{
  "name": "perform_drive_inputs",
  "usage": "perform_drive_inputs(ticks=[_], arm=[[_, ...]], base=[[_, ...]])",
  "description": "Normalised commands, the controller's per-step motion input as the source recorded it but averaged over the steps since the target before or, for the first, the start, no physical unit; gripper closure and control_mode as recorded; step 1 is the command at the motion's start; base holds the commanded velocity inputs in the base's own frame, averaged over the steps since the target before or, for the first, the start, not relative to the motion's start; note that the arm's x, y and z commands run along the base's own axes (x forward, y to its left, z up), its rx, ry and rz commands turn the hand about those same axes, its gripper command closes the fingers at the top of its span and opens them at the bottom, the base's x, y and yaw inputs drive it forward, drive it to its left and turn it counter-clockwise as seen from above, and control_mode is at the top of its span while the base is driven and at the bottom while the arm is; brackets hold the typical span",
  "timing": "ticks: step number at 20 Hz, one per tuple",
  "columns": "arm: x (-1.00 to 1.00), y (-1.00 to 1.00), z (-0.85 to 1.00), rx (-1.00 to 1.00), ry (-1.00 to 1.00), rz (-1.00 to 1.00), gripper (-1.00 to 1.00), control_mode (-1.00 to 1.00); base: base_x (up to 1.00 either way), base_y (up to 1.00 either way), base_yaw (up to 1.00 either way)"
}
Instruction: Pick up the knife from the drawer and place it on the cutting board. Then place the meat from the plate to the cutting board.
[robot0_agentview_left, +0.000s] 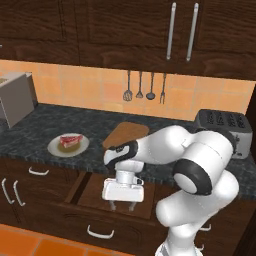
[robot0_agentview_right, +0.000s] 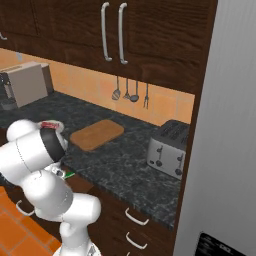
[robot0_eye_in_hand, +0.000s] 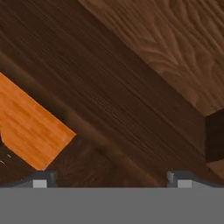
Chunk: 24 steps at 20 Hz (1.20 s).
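Pointing straight down, the gripper (robot0_agentview_left: 123, 206) hangs over the open drawer (robot0_agentview_left: 95, 192) with its two dark fingers spread as wide as they go and nothing between them. In the hand view the two finger tips (robot0_eye_in_hand: 40, 180) stand far apart above the drawer's dark front wall, with lighter grained wood of the inside beyond it and a patch of orange floor to one side.

One knife (robot0_agentview_right: 68, 175) shows as a sliver of bright green handle, low beside the arm in the right base view — its blade is hidden, and how it lies I cannot tell.

One cutting board (robot0_agentview_right: 96, 134), a flat light-brown wooden rectangle with rounded corners, lies on the speckled dark stone counter (robot0_agentview_right: 125, 162). One round off-white plate (robot0_agentview_left: 68, 145) sits to its left, apart from it, carrying one red wedge of meat (robot0_agentview_left: 69, 140) with a pale edge.

Four thin dark utensils (robot0_agentview_left: 144, 87) hang on the orange tiled wall — all long-handled. One boxy silver toaster (robot0_agentview_left: 224, 132) with four slots stands at the right end of the counter.
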Motion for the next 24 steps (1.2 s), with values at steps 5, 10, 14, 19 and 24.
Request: perform_drive_inputs(ticks=[5, 10, 14, 19, 24], arm=[[0.0, 0.0, -0.34, 0.0, -0.05, -0.12, -1.0, -1.0], [-0.32, 0.27, -0.45, 0.0, -0.03, -0.04, -1.0, -1.0], [-0.96, 0.66, -0.29, 0.01, -0.02, 0.0, -1.0, -1.0], [-0.7, 0.41, 0.29, 0.0, -0.18, -0.01, -1.0, -1.0], [0.65, -0.05, 0.89, -0.01, -0.2, -0.03, -1.0, -1.0]], base=[[0.0, 0.0, 0.0], [0.0, 0.0, 0.0], [0.0, 0.0, 0.0], [0.0, 0.0, 0.0], [0.0, 0.0, 0.0]])
